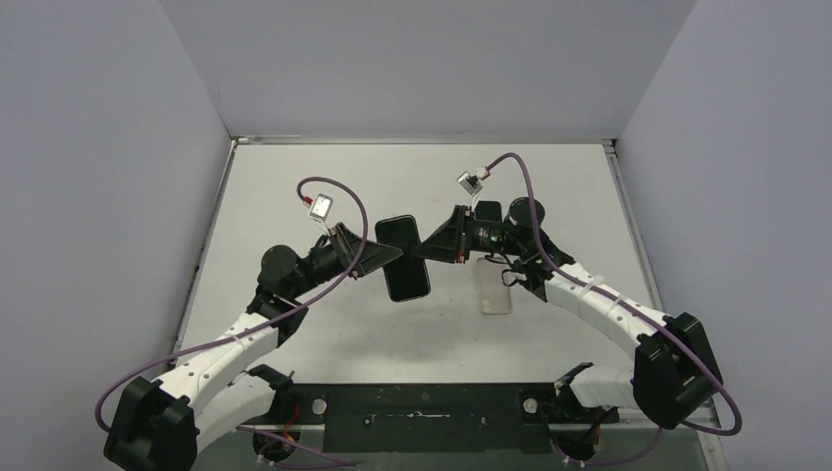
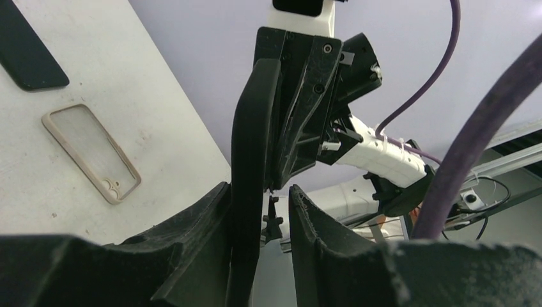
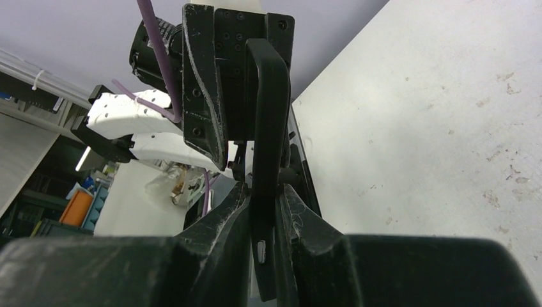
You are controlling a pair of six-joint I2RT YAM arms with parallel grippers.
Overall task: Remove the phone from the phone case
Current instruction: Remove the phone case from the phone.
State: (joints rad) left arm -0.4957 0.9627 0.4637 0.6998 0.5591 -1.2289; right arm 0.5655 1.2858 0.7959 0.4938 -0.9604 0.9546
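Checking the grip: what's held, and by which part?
The right gripper clamps the phone by one long edge. The left gripper straddles the opposite edge, one finger off it.

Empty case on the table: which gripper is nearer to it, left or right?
Right. The right gripper holds the phone at the edge facing the case. The left gripper sits at the phone's opposite edge, farther from the case.
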